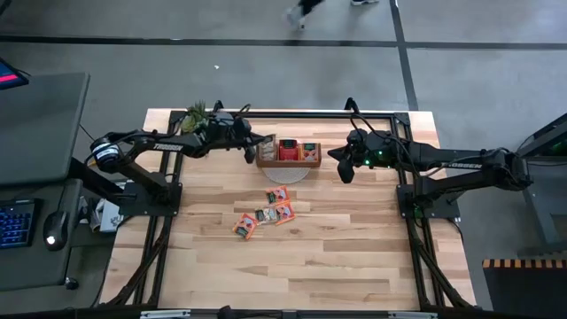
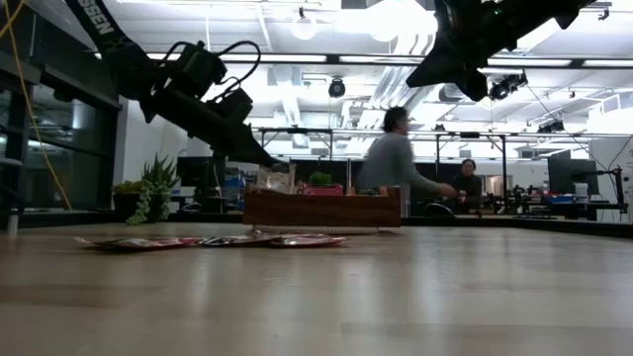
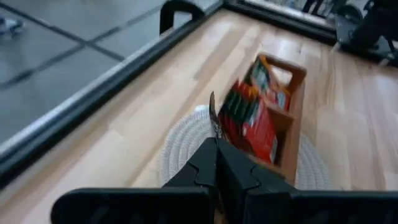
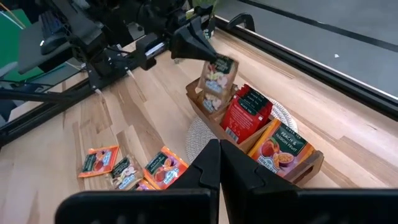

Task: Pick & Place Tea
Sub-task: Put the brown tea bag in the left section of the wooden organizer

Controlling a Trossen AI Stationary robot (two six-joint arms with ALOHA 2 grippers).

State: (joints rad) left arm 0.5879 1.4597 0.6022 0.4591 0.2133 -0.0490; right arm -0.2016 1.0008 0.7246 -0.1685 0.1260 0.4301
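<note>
Wooden tray (image 4: 311,167) end slot, left gripper (image 4: 208,56) pinching one pale tea sachet (image 4: 217,76) over it.
Risk: early release, sachet tips onto round mat (image 1: 288,173); loose sachets (image 1: 266,214) wait mid-table; right gripper (image 1: 344,173) closed, empty, beside tray.

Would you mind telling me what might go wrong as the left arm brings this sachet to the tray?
1. The left pincer pinches the pale flat tea sachet only by its top edge; it may slip or swing.
2. The brown wooden three-compartment tray's end compartment already holds sachets, so this one could catch and fall outside.
</note>
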